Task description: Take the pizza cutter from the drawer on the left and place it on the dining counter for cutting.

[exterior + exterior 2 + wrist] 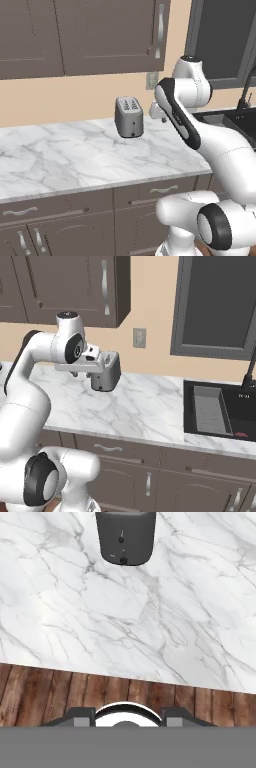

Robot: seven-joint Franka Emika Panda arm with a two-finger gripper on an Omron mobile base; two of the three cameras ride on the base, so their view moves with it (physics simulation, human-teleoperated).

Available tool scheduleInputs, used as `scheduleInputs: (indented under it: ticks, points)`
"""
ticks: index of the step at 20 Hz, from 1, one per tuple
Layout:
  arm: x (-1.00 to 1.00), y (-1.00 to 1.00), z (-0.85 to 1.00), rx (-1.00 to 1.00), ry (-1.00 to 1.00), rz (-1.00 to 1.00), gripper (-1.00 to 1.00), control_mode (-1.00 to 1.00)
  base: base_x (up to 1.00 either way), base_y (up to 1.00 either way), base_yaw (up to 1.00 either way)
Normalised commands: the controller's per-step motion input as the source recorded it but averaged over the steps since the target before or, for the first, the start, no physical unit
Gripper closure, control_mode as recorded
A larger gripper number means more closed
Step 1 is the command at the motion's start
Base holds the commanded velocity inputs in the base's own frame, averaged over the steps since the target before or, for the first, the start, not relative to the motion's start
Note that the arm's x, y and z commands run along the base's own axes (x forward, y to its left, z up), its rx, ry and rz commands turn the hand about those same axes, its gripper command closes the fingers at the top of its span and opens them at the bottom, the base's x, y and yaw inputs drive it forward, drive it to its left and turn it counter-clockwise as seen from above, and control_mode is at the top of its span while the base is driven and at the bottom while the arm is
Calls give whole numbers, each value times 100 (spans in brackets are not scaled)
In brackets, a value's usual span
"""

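**Arm folded high over the worktop, drawer not yet approached**

Nearest the base, drawer fronts with curved silver handles (163,189) are running under the worktop edge; which of them holds the pizza cutter I cannot tell, and no cutter is showing. The step in hand, as I judge it, is getting to the left drawer: the arm needs to drop well down and reach out to the chosen handle squarely.

The gripper (127,713) is hanging above the front edge of the long marble worktop (75,155), looking down on it and on wooden floor (50,692). Its tips are barely rising into the hand view, seemingly parted and holding nothing, though I cannot tell for certain.

Farther back, a dark toaster (129,117) is standing near the beige wall (60,97); beyond to the right, a black sink (220,411).
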Motion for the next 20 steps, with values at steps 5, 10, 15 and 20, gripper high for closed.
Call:
scheduleInputs:
  ticks: [5, 10, 15, 20]
  points:
    - [-36, 43, 0, 0, 0, 4, -100, -100, 0, 0, 0]
    - [-87, 99, 0, -1, 0, 17, -100, -100, 0, 0, 0]
    - [-83, 100, -15, -5, 1, 23, -100, -100, 0, 0, 0]
    - [-57, 100, -20, -5, 6, 27, -100, -100, 0, 0, 0]
